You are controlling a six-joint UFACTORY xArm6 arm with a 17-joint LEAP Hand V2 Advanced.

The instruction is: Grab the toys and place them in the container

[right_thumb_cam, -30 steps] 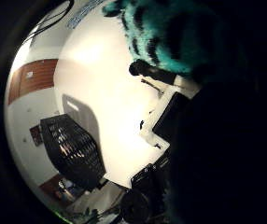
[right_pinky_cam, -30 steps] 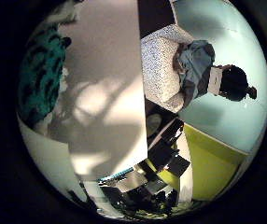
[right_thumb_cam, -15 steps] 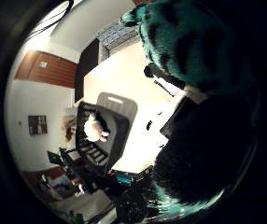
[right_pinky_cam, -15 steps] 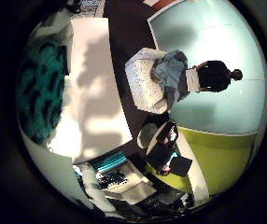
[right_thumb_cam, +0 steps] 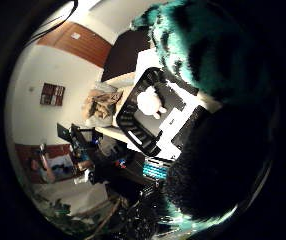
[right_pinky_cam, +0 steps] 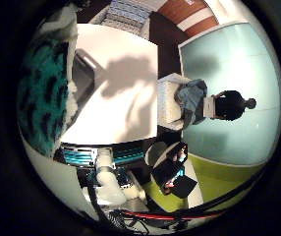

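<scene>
The hand's own fingers cannot be made out in either palm view, so whether it is clenched, released or grasping cannot be told. What does show is a teal plush toy with black spots (right_thumb_cam: 208, 50) pressed very close against the palm, filling much of the thumb side view and bulging in along one edge of the little finger side view, clear of the white table (right_pinky_cam: 121, 93). Taking the black slatted container (right_thumb_cam: 148, 120) as the landmark: it stands on the table, and the teal toy hangs near its rim, overlapping 1 corner of it in the thumb side view. Inside the container lies 1 white plush toy (right_thumb_cam: 150, 103), resting on the container's floor. Beyond the container, off the table's far edge, sits a crumpled brown heap (right_thumb_cam: 103, 102) on a low surface, and further out a white wall carries a dark framed picture (right_thumb_cam: 52, 94).
</scene>
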